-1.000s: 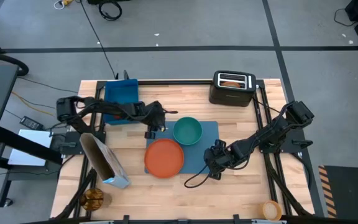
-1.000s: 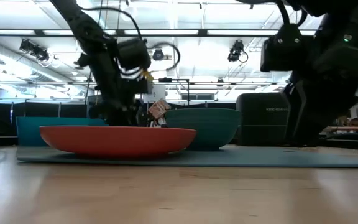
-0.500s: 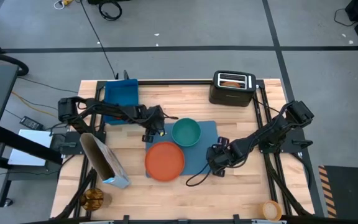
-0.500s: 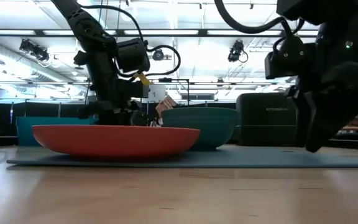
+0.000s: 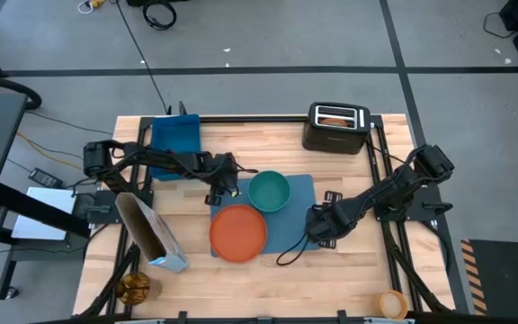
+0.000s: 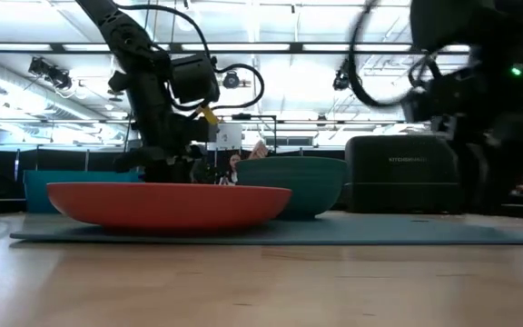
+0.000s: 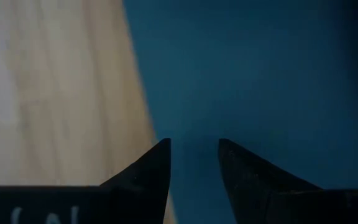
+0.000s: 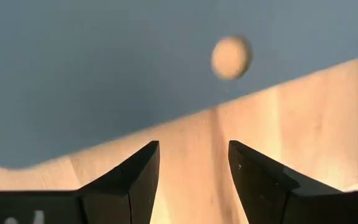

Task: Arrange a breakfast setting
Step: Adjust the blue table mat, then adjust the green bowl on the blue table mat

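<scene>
The right gripper (image 5: pixel 317 225) was pulled back a bit from the mat's (image 5: pixel 302 193) right edge, fingers parted, nothing held. The left gripper (image 5: pixel 226 186) was kept at the left edge, parted and empty too. Plate (image 5: pixel 237 229) and bowl (image 5: pixel 269 191) were already set on the mat.

Overhead strip lights are glaring white across the low view, leaving the left arm (image 6: pixel 157 100) and right arm (image 6: pixel 479 100) standing as dark silhouettes, the right one smearing with motion blur. The high view is showing even, soft light. Both wrist views are rendering blurred, out-of-focus surfaces.
</scene>
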`<action>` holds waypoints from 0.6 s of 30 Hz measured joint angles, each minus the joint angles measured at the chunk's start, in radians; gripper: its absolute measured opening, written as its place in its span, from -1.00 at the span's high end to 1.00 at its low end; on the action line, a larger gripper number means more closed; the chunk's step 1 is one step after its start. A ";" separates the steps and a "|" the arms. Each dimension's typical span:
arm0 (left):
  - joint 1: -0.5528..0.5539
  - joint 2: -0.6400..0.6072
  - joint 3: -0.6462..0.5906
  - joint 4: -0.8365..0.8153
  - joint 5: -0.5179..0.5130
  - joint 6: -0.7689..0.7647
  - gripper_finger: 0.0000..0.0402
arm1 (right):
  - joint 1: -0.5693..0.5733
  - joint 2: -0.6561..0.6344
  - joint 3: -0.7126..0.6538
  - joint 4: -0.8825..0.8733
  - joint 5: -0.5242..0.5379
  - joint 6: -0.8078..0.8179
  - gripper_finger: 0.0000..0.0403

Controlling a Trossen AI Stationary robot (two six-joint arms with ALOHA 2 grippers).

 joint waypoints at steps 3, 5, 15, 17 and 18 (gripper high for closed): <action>0.007 -0.043 0.019 0.010 -0.012 0.000 0.29 | -0.020 -0.013 0.043 0.015 0.051 -0.066 0.01; 0.015 -0.071 0.026 0.018 -0.012 -0.005 0.29 | -0.044 -0.018 0.061 0.011 0.109 -0.128 0.01; 0.029 -0.112 0.027 0.172 0.051 -0.110 0.29 | -0.292 -0.018 0.073 0.121 0.321 -0.559 0.01; 0.026 -0.098 0.027 0.193 0.051 -0.117 0.28 | -0.332 -0.017 0.073 0.194 0.335 -0.664 0.01; 0.026 -0.091 0.027 0.209 0.051 -0.120 0.28 | -0.349 -0.015 0.073 0.236 0.335 -0.705 0.01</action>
